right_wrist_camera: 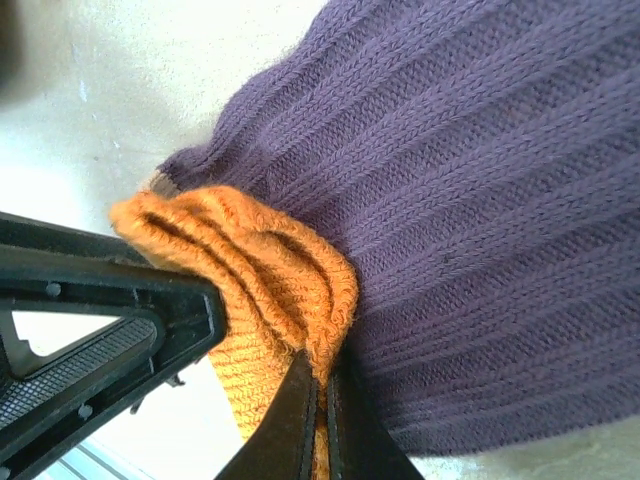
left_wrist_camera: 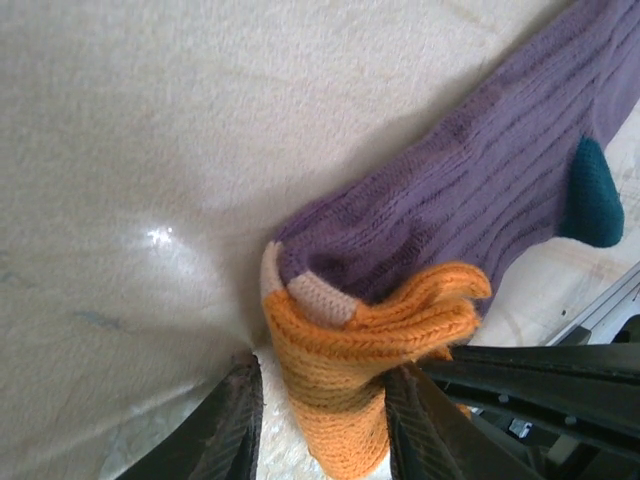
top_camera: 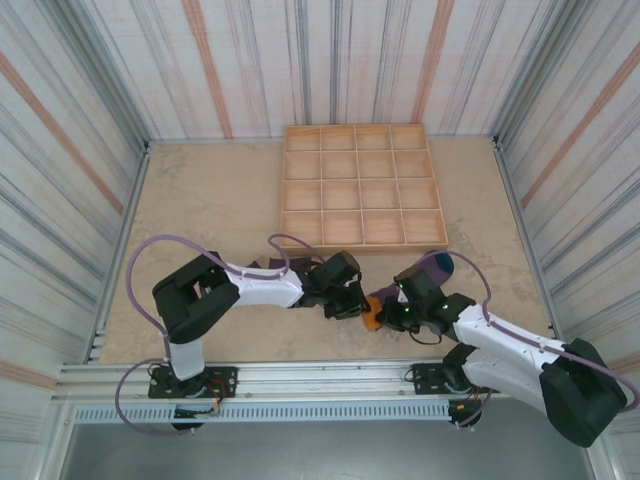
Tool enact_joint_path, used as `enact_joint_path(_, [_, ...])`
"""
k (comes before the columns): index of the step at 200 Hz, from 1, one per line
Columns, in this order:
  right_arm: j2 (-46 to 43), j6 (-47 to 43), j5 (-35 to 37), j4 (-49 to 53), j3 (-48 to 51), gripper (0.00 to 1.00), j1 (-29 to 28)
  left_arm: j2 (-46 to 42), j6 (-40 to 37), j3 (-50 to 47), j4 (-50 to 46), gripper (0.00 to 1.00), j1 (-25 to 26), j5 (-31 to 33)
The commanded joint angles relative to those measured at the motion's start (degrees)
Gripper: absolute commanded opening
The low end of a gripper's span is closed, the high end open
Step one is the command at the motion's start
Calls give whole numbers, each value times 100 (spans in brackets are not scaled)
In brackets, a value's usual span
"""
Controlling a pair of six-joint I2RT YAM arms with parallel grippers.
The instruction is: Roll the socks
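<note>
On the pale, grainy table (top_camera: 200, 200), near its front middle, the socks (left_wrist_camera: 470, 200) lay stacked as one soft, ribbed purple strip. Their long axis ran from the bunched cuffs, where both arms met, away toward the far right (the right arm's side). The right pincer (right_wrist_camera: 322, 400) was closed flat on a fold of the chunky orange cuff (right_wrist_camera: 270, 290), while the left pincer (left_wrist_camera: 325, 425) stood part open astride it, not clamping.

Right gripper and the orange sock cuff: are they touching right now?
Touching. The right wrist view shows the right gripper with its jaws shut together and the knit of the orange cuff pinched between them.
</note>
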State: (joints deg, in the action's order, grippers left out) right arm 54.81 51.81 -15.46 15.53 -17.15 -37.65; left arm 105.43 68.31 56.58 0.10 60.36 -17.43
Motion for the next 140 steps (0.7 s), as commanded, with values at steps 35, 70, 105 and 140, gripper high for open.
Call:
enact_joint_path(35, [162, -481, -411, -426, 18, 0, 197, 257, -86, 191, -529, 23, -263, 267])
enact_joint_path(70, [372, -834, -537, -474, -168, 10, 286, 268, -267, 324, -829, 7, -412, 267])
enact_joint_path(105, [452, -1283, -370, -61, -607, 30, 298, 170, -380, 478, -1285, 0, -489, 326])
enact_joint_path(140, [144, -1704, -100, 272, -878, 54, 183, -223, -126, 366, -1932, 0, -490, 503])
